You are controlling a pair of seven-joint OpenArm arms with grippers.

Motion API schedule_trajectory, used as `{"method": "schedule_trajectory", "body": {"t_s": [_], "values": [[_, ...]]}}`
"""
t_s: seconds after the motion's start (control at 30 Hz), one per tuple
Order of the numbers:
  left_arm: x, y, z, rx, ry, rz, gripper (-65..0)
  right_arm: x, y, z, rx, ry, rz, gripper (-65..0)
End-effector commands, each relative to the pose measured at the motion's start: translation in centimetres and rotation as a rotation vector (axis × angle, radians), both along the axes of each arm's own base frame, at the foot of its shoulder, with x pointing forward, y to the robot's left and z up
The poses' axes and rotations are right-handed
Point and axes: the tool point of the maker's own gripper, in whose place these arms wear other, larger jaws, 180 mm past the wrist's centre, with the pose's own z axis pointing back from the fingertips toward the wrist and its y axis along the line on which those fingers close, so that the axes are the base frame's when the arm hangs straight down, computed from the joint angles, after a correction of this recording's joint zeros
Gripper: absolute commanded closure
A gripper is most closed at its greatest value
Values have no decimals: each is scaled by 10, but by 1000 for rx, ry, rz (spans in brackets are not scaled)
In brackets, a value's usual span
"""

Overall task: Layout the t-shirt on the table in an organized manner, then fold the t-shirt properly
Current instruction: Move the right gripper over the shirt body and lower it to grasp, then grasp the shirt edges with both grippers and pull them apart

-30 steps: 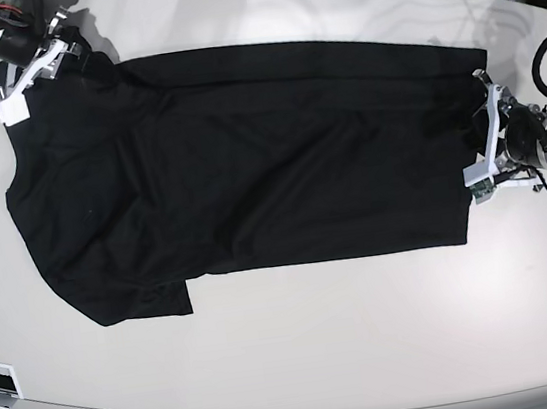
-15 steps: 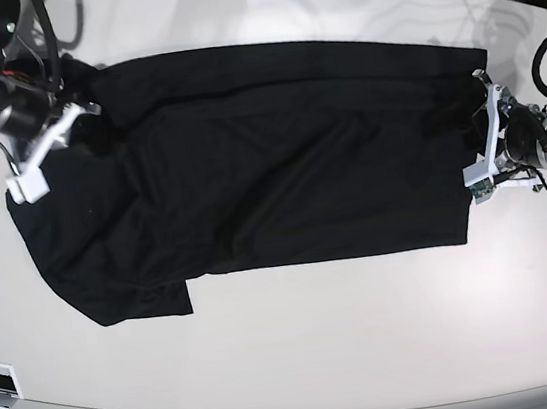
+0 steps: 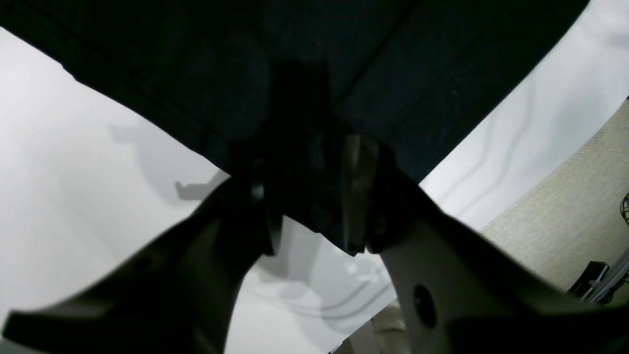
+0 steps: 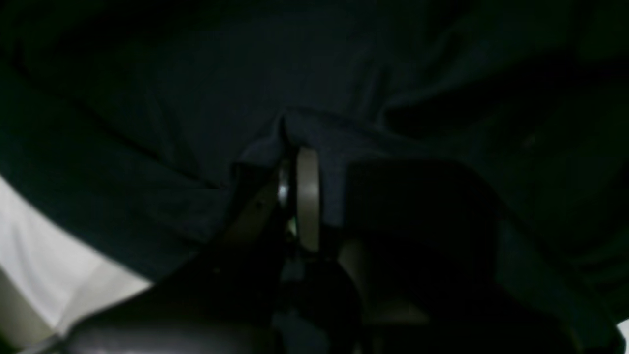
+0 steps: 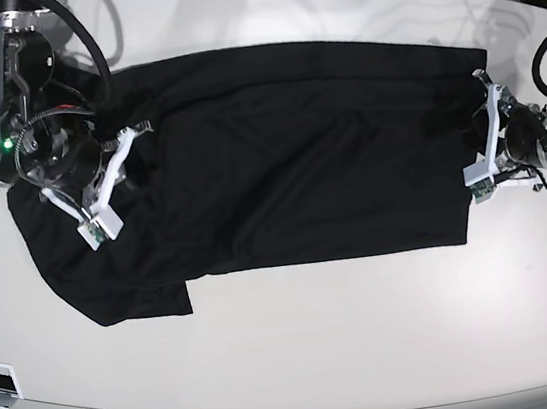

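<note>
A: Since the left wrist camera sits so close, how much can you read there?
B: Little. The shirt (image 3: 314, 73) fills the top as a dark mass, its hem running off both upper corners. The left end effector (image 3: 314, 216) has its fingers (image 3: 358, 191) standing apart with nothing between them, and they hover above the hem. The fingertips are lost in shadow. White desk (image 3: 73, 172) shows on either side.

A: And the right wrist view?
B: Darker still. Black cloth (image 4: 344, 73) covers nearly everything, and folds are barely traceable. The right end effector (image 4: 295, 167) is clenched on a pinch of shirt that bunches at its tip. One pale finger (image 4: 307, 196) is clear, while the other merges into the dark. A sliver of desk (image 4: 44, 265) shows at lower left.

A: Does the base view settle the layout?
B: Mostly. The shirt (image 5: 277, 154) lies lengthwise across the desk (image 5: 371, 333), with a sleeve at lower left. The right end effector (image 5: 109, 181) sits over the left end of the shirt, its arm hiding the cloth beneath. The left end effector (image 5: 480, 127) is at the hem on the view's right, and its arm is cut off by the frame edge.
</note>
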Motion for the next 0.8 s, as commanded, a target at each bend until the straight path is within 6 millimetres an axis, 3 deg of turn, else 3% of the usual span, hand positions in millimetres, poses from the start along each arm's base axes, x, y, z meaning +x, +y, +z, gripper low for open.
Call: {"method": "schedule_trajectory", "body": {"t_s": [0.0,0.07,0.1,0.2,0.23,0.27,0.37,0.47,0.53,0.6,0.7,0.77], "values": [[9,5,11,1,-32,5,-211,15,-1,15,9,-62,-8,0],[9,5,11,1,-32,6,-210,21,-7,16,-7,-64,-42,0],[9,5,11,1,-32,5,-210,24,-10,18,-8,-64,-70,-46],[9,5,11,2,-31,0,-210,29,-28,18,-53,-39,-142,-331],[8,6,11,8,-30,-19,-210,29,-39,18,-80,-18,-171,-381],[6,7,10,16,-28,-47,-210,29,-49,18,-108,5,-188,-392],[6,11,10,35,-29,-63,-172,26,-83,21,-184,47,-235,-391],[3,11,12,17,-14,-51,0,11,-111,18,-234,91,-265,-390],[1,8,14,-8,0,-41,0,-6,-122,12,-235,144,-279,-378],[1,6,14,-14,2,-40,0,-26,-125,4,-212,199,-279,-286],[0,6,13,-15,4,-41,0,-58,-124,-10,-188,260,-234,-26],[-3,6,11,-12,10,-42,0,-78,-120,-19,-182,286,-186,0]]}}
